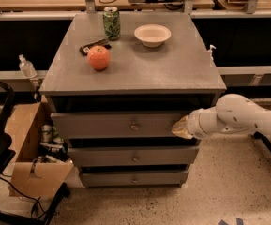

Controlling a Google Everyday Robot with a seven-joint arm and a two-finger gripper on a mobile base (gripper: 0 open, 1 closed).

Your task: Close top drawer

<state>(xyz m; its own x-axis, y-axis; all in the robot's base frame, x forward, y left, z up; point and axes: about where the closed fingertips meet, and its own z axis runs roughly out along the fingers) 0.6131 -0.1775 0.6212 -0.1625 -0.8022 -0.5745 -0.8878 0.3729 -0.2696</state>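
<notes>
The top drawer (pixel 102 124) is a wide grey drawer with a small round metal knob (pixel 134 125) in the middle of its front. It stands only slightly out from the grey cabinet (pixel 172 74), with a dark gap above it. My gripper (pixel 181 127) comes in from the right on a white arm (pixel 238 118) and presses against the right end of the drawer front.
Two lower grey drawers (pixel 134 157) with like knobs sit below. On the cabinet top stand a green can (pixel 111 23), a white bowl (pixel 152 34), an orange-red fruit (pixel 99 57) and a dark bar (pixel 94 46). An open cardboard box (pixel 29 153) stands at the left.
</notes>
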